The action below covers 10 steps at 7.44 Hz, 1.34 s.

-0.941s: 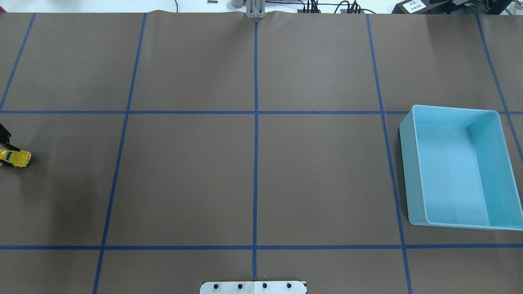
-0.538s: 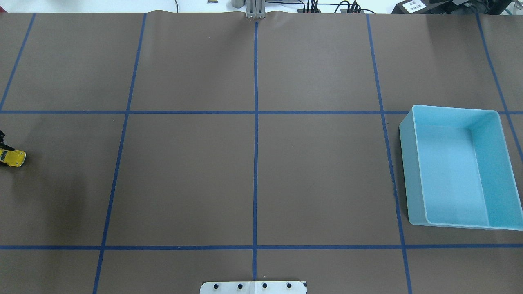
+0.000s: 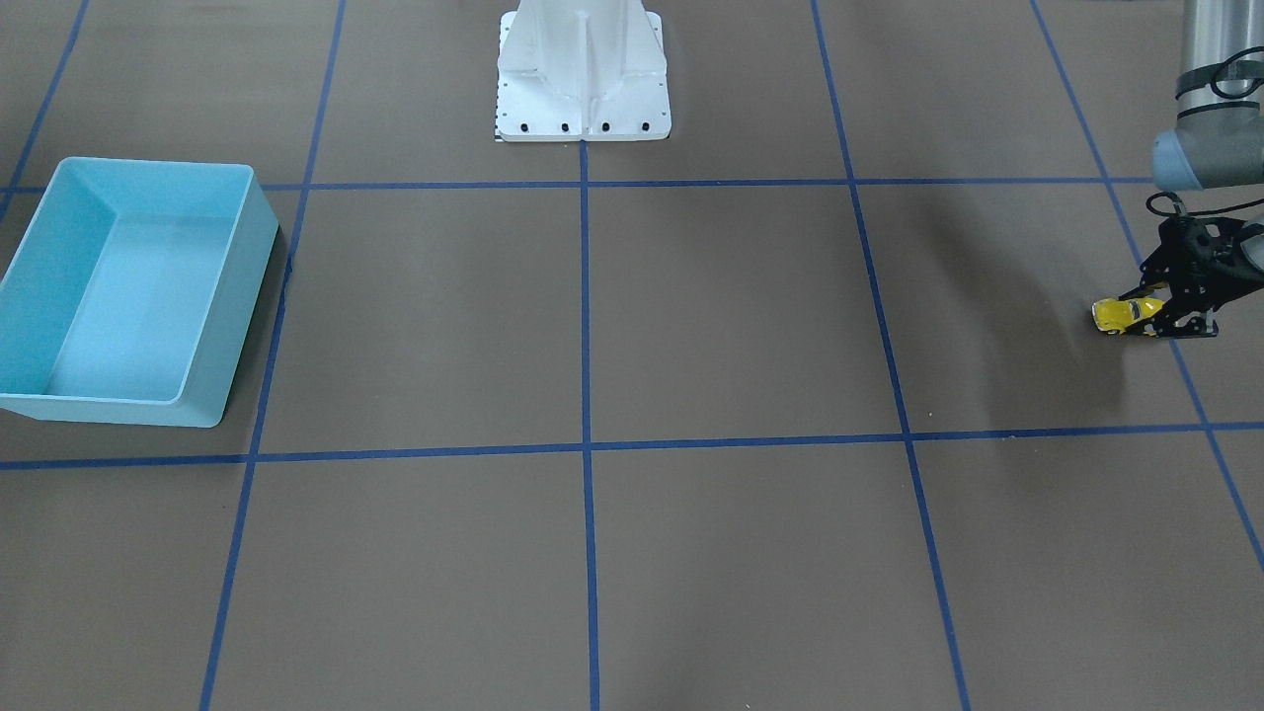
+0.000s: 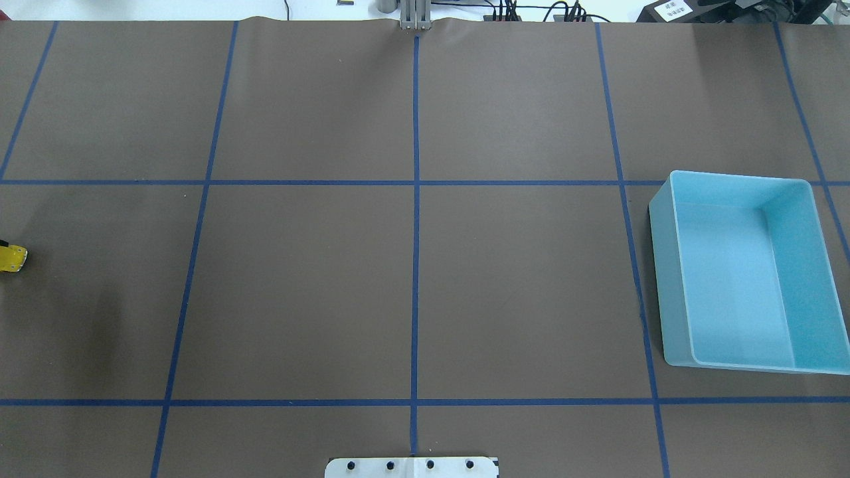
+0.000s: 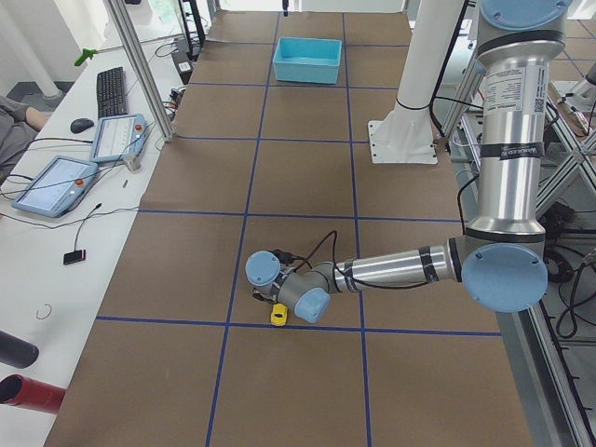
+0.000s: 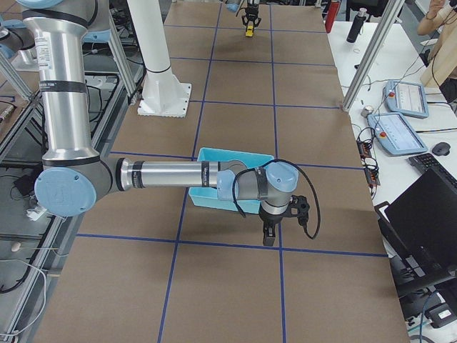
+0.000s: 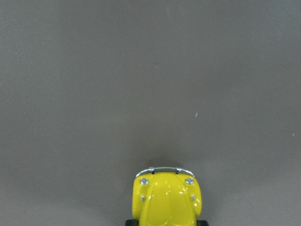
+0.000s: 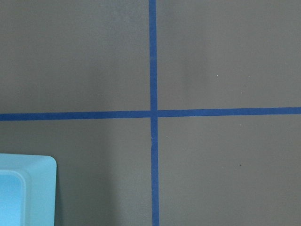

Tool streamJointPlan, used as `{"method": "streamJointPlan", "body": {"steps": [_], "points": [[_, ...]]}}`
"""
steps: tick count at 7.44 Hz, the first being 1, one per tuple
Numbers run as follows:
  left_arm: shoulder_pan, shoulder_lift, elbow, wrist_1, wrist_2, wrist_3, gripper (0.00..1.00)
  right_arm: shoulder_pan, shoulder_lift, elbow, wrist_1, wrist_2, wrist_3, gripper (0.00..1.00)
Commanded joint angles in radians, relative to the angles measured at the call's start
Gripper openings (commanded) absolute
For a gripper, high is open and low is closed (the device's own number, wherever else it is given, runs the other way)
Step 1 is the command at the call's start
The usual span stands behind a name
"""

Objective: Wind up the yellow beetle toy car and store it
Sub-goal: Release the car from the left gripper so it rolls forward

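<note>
The yellow beetle toy car [image 3: 1124,314] sits low on the brown table at its left end. It is a small yellow patch at the left edge of the overhead view [image 4: 12,257]. My left gripper [image 3: 1153,318] is shut on the car's rear, with black fingers on both sides. The left wrist view shows only the car's yellow hood and silver bumper [image 7: 164,197]. The light blue bin [image 4: 737,176] stands empty at the right end. My right gripper [image 6: 268,236] hangs low beside the bin. I cannot tell whether it is open or shut.
The white robot base [image 3: 583,89] stands at the near middle edge. Blue tape lines [image 4: 416,265] cross the brown table cover. Operator tablets and a keyboard [image 5: 112,90] lie on a side table beyond the far edge.
The car has slid left toward the table's left end with my left gripper. The gripper's fingers have left the overhead view. The bin has not moved.
</note>
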Motion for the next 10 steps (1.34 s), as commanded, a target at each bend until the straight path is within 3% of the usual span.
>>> {"method": "streamJointPlan", "body": {"steps": [1, 9, 10], "points": [[-0.038, 0.0, 0.044, 0.0, -0.025, 0.066, 0.0, 0.0, 0.0, -0.001, 0.0, 0.0, 0.0, 1.0], [-0.154, 0.015, 0.176, -0.007, -0.074, 0.249, 0.0, 0.0, -0.001, -0.003, 0.0, 0.0, 0.002, 1.0], [-0.164, 0.017, 0.178, -0.008, -0.074, 0.249, 0.22, 0.0, 0.0, -0.003, 0.0, 0.0, 0.002, 1.0]]}}
